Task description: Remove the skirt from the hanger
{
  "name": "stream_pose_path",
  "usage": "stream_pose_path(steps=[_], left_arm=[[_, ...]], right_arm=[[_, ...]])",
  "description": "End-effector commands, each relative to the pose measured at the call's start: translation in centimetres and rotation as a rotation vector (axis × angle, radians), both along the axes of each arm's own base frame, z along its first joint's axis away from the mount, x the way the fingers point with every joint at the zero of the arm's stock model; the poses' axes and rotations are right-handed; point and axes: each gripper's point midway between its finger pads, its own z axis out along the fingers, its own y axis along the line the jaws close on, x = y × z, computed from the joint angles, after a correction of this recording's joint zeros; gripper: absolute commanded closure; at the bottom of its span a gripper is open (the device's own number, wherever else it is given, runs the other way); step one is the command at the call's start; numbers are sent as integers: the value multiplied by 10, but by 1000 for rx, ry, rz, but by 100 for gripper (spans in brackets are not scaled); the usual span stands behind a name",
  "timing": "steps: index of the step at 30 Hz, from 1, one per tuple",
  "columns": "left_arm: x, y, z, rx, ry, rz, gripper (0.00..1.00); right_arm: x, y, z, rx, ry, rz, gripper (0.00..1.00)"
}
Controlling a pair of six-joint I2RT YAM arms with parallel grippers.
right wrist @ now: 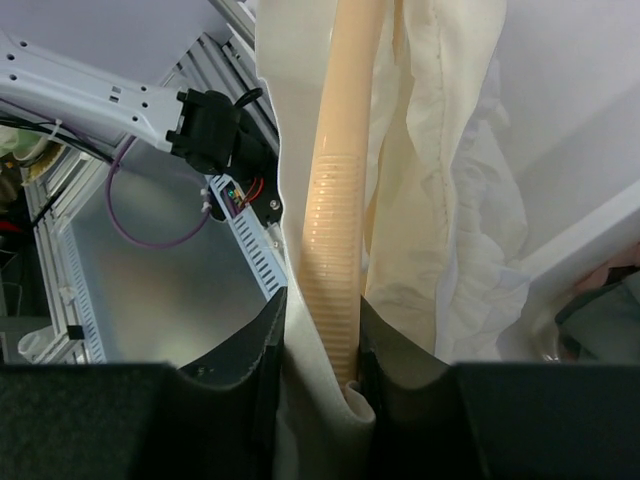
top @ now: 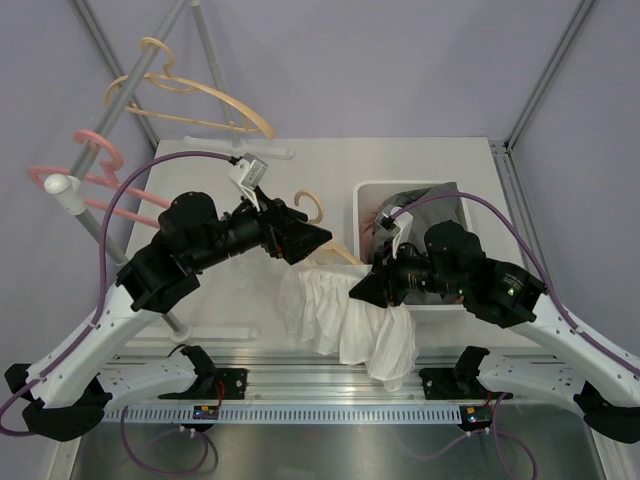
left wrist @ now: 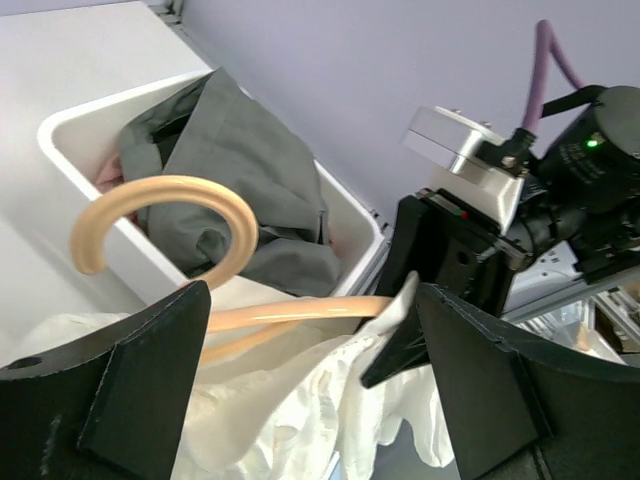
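Note:
A cream skirt (top: 340,322) hangs crumpled from a wooden hanger (top: 312,208) held above the table's front middle. My right gripper (top: 360,288) is shut on the ribbed end of the hanger arm (right wrist: 338,220), with a fold of skirt (right wrist: 440,200) pinched between its fingers (right wrist: 250,370). My left gripper (top: 312,240) stands open, its wide jaws straddling the hanger arm (left wrist: 290,315) just below the hook (left wrist: 165,195) without touching it. The skirt (left wrist: 270,410) bunches under that arm, and a dark right fingertip (left wrist: 395,350) shows at the arm's far end.
A white bin (top: 365,205) at the back right holds a grey garment (top: 425,205), also close behind the hook in the left wrist view (left wrist: 250,170). At the back left, a slanted rack pole (top: 85,215) carries pink hangers (top: 95,165) and wooden hangers (top: 190,100).

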Motion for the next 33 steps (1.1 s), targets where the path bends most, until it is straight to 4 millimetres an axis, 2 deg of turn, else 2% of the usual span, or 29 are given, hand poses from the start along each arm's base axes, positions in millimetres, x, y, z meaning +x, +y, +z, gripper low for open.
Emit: stream_pose_path(steps=[1, 9, 20, 27, 33], left_arm=[[9, 7, 21, 4, -81, 57, 13], [24, 6, 19, 38, -107, 106, 15], [40, -2, 9, 59, -87, 151, 28], [54, -3, 8, 64, -81, 211, 46], [57, -8, 3, 68, -63, 208, 57]], right_arm=[[-11, 5, 33, 127, -11, 50, 100], [-19, 8, 40, 159, 14, 84, 100], [-21, 9, 54, 199, 7, 88, 100], [-19, 14, 58, 211, 12, 93, 100], [-19, 14, 60, 210, 15, 88, 100]])
